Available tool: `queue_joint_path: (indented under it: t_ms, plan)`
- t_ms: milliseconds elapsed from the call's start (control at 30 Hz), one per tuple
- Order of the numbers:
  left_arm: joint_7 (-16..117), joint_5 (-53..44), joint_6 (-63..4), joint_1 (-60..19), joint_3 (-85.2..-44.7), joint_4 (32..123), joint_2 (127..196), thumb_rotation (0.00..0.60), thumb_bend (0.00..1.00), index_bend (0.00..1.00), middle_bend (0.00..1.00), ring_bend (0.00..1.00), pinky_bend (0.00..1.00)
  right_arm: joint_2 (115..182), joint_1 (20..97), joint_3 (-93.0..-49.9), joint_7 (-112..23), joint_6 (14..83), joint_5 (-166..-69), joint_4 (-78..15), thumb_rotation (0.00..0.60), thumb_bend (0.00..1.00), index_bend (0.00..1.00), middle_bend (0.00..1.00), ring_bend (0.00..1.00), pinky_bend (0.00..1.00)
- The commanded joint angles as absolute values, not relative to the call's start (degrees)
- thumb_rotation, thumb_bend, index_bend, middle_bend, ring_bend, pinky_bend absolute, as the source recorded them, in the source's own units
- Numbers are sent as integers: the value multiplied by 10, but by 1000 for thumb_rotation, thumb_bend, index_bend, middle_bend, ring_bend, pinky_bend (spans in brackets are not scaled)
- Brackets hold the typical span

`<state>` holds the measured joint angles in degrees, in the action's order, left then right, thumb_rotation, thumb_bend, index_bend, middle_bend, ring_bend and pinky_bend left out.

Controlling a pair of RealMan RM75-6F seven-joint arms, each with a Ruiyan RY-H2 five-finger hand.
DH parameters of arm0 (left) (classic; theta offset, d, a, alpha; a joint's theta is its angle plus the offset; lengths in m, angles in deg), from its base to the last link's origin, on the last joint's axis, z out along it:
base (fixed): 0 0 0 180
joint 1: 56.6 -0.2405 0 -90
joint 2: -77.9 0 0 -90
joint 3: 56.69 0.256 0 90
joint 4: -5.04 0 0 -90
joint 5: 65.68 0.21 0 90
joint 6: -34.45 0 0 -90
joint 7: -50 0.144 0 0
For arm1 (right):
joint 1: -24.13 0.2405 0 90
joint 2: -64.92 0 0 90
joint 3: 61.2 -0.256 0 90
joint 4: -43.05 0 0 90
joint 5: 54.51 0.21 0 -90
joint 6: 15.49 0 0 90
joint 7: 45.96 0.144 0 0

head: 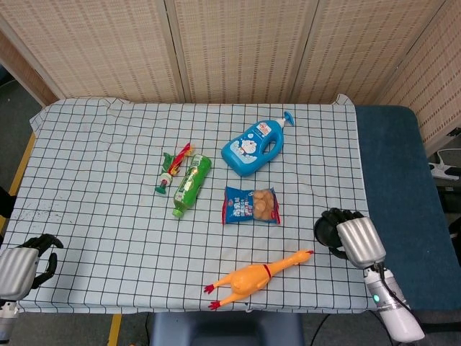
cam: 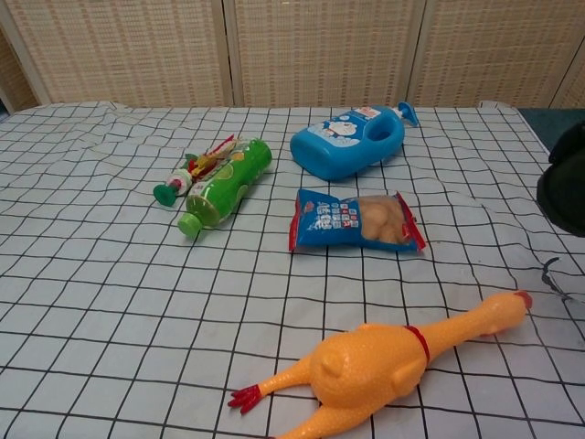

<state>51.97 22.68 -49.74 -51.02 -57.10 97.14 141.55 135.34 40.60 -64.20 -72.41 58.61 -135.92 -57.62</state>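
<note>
R hand (head: pixel 347 234) hangs over the table's right edge, silver back up, dark fingers curled around a round black object; chest view shows only a dark bit of it at the frame's right side. Nearest thing: rubber chicken (head: pixel 256 277), near the front edge, just left of the hand, not touching. Its long axis runs diagonal: head + beak to the back-right, toward the hand, red feet to the front-left.

L hand (head: pixel 21 268) sits at the front-left corner, fingers curled, holding nothing, well apart from all items.

Further out: snack bag (head: pixel 251 205) lies flat behind the chicken; blue bottle (head: pixel 253 147) behind that, pump pointing back-right. Green bottle (head: pixel 191 184) lies left of the bag, cap toward front-left, w/ a small red-green toy (head: pixel 173 169) touching its left side.

Surface: checked cloth (head: pixel 94 180), white w/ black grid, wrinkled at the back corners. Wide bare cloth on the left half and btw chicken and bag. Dark blue pad (head: pixel 400 173) to the right of the cloth; woven screens (head: pixel 238 47) behind.
</note>
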Motion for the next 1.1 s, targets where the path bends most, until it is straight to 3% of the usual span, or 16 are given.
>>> queue_joint_path:
  t_ms: [33, 300, 700, 867, 1100]
  plan:
    - [522, 224, -494, -509, -571, 973, 1415, 600, 603, 428, 377, 411, 657, 1376, 415, -639, -615, 525, -1323, -484, 600, 55, 598, 497, 382, 501]
    - [522, 222, -491, -508, -571, 973, 1415, 600, 602, 428, 378, 411, 657, 1412, 416, -633, -527, 505, -1334, -373, 600, 55, 568, 494, 330, 485]
    - [528, 222, -487, -506, -570, 974, 1416, 600, 602, 428, 378, 411, 657, 1412, 415, -633, -507, 472, -1305, -342, 600, 55, 502, 304, 132, 374]
    - [527, 220, -485, -506, -570, 973, 1415, 600, 603, 429, 379, 411, 657, 1407, 419, -630, -501, 452, -1301, -336, 600, 55, 400, 169, 12, 259]
    - [526, 219, -484, -505, -570, 972, 1416, 600, 602, 429, 379, 411, 657, 1402, 418, -628, -488, 449, -1304, -331, 600, 54, 275, 87, 0, 161]
